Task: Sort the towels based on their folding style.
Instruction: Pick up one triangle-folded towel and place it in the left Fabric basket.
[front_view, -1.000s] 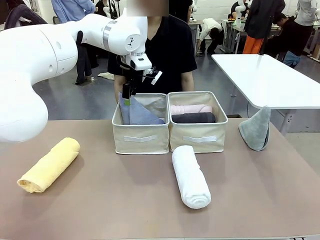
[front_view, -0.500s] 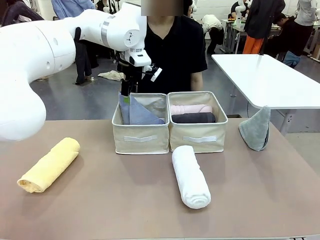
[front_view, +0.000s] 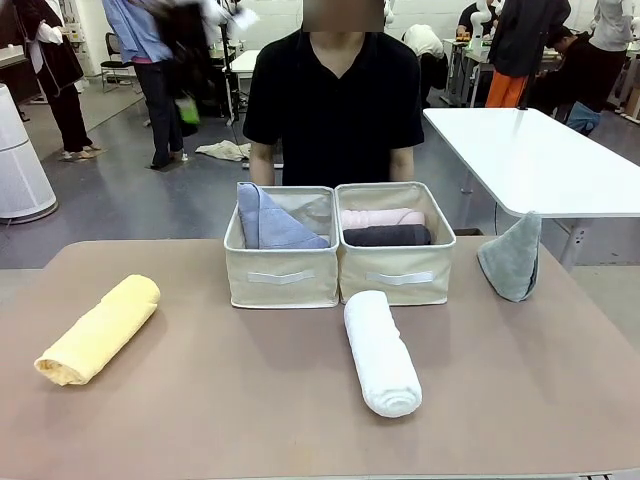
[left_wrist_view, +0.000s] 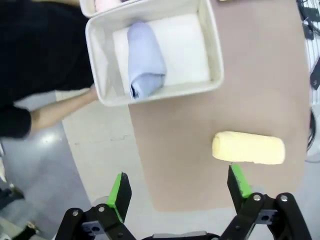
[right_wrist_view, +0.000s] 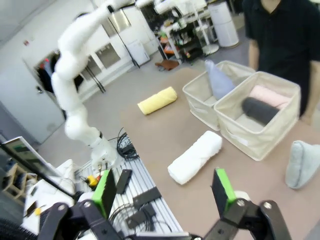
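A lavender-blue folded towel (front_view: 270, 220) leans in the left cream bin (front_view: 283, 276). Rolled pink (front_view: 380, 217) and dark grey (front_view: 387, 236) towels lie in the right bin (front_view: 397, 276). On the table lie a yellow roll (front_view: 98, 329) at the left, a white roll (front_view: 381, 352) in front of the bins, and a grey-green folded towel (front_view: 512, 258) at the right. My left gripper (left_wrist_view: 180, 190) hangs open high above the yellow roll (left_wrist_view: 248, 148) and the lavender towel (left_wrist_view: 145, 60), holding nothing. My right gripper (right_wrist_view: 164, 192) is open and high up at the table's right side.
A person in a black shirt (front_view: 335, 100) stands right behind the bins. A white table (front_view: 530, 160) stands at the back right. My left arm (right_wrist_view: 75, 60) rises high at the table's far side. Cables and gear (right_wrist_view: 135, 190) lie below the table edge.
My left arm has pulled up and away from over the left bin, leaving the lavender towel inside. Its jaws have spread fully. The towels on the table have not moved.
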